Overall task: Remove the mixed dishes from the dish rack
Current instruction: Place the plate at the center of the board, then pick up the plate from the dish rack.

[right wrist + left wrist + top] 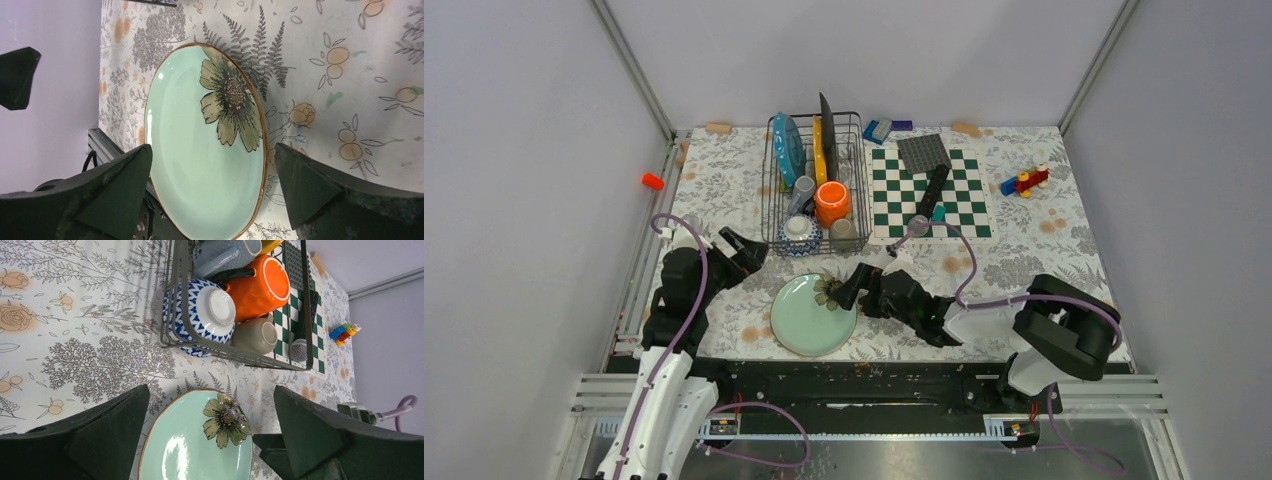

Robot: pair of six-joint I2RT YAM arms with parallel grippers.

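The dark wire dish rack (861, 190) stands at the back centre. It holds a blue dotted plate (787, 148), a yellow plate (820, 152) and a dark plate (827, 125) on edge, an orange mug (832, 203), grey cups (843, 229) and a patterned bowl (798, 232). A pale green plate with a flower (813, 315) lies flat on the table in front of the rack. My right gripper (854, 285) is open at the plate's right rim; the plate (200, 150) shows between its fingers. My left gripper (746, 250) is open and empty, left of the rack, looking over the plate (195, 450), bowl (205, 315) and mug (260, 290).
A green-and-white checkerboard mat (959, 200) lies right of the rack, with a grey studded plate (923, 152) and a black microphone (932, 190) on it. Toy bricks (1024, 181) sit at the far right, a blue brick (877, 130) behind the mat. An orange piece (653, 181) sits by the left rail.
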